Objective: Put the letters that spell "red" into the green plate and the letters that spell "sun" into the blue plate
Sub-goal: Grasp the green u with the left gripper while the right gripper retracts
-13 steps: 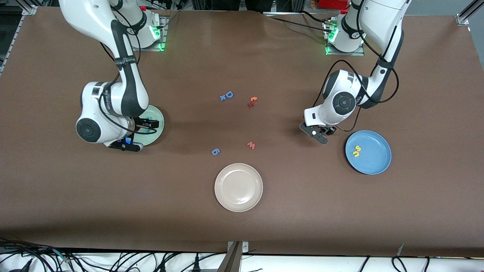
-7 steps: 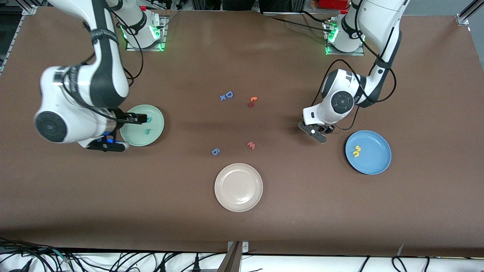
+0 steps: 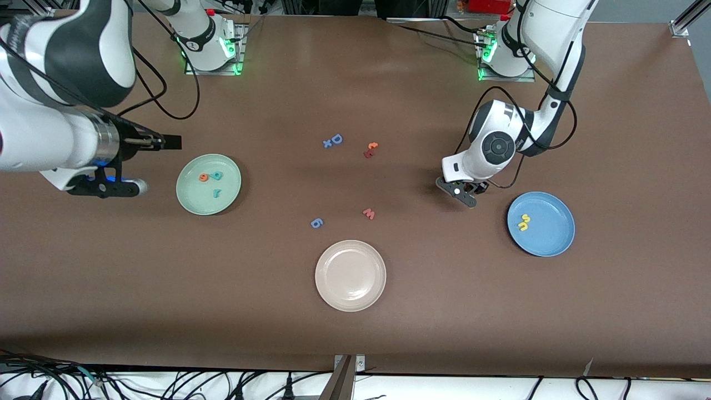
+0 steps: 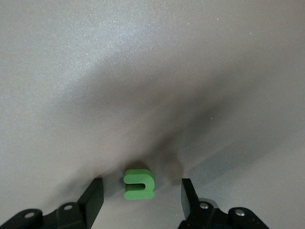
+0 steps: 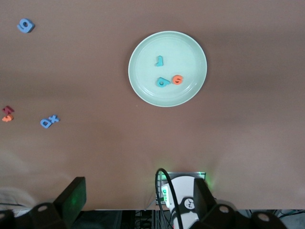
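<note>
Straddling the green "n" (image 4: 139, 184), the left pincer (image 3: 462, 195) sits low over the worktop (image 3: 355, 333) beside the blue plate (image 3: 550, 241), fingers (image 4: 94, 196) apart w/ the letter lying loose between them, not gripped. Yellow-orange "s" and yellow "u" (image 3: 524, 222) lie in that plate. Right pincer (image 3: 166, 143) hangs high near the green plate (image 3: 194, 200), wide open & empty. Teal "r" (image 3: 216, 193), orange "e" (image 3: 204, 178), teal "d" (image 3: 217, 175) lie in the green plate.
</note>
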